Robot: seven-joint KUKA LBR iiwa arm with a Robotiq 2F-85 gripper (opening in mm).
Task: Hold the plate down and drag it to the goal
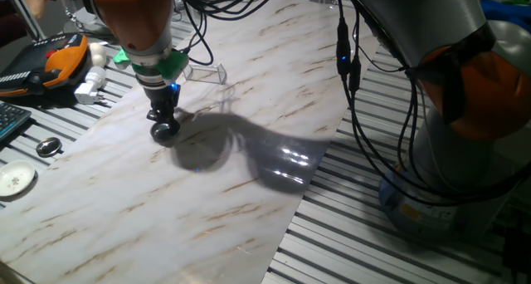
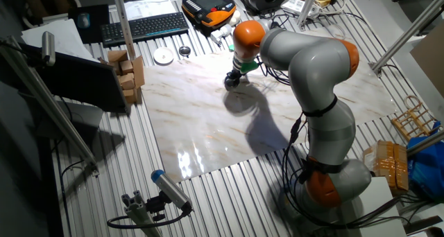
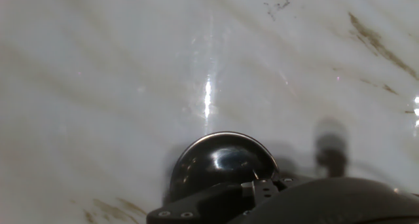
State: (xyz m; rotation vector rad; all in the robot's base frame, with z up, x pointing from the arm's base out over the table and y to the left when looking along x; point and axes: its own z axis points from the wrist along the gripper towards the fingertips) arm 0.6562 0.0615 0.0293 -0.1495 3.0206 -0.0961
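Observation:
The plate [image 1: 168, 134] is a small round shiny metal dish lying on the marble board, left of its middle. My gripper [image 1: 161, 118] points straight down onto it, with its fingers together and their tips on the dish. The hand view has the plate [image 3: 219, 160] low in the middle, partly covered by the hand's dark body. The goal [image 1: 207, 71], a clear plastic bracket, stands on the board a short way behind and to the right of the plate. From the other fixed view, the gripper [image 2: 234, 78] is near the board's far edge.
Off the board's left edge lie a small dark-centred metal disc [image 1: 48, 147] and a flat white disc [image 1: 16, 180]. An orange-and-black pendant [image 1: 51, 61], a white plug [image 1: 91, 86] and a keyboard [image 2: 144, 25] sit beyond. Black cables [image 1: 353, 85] hang over the board's right side.

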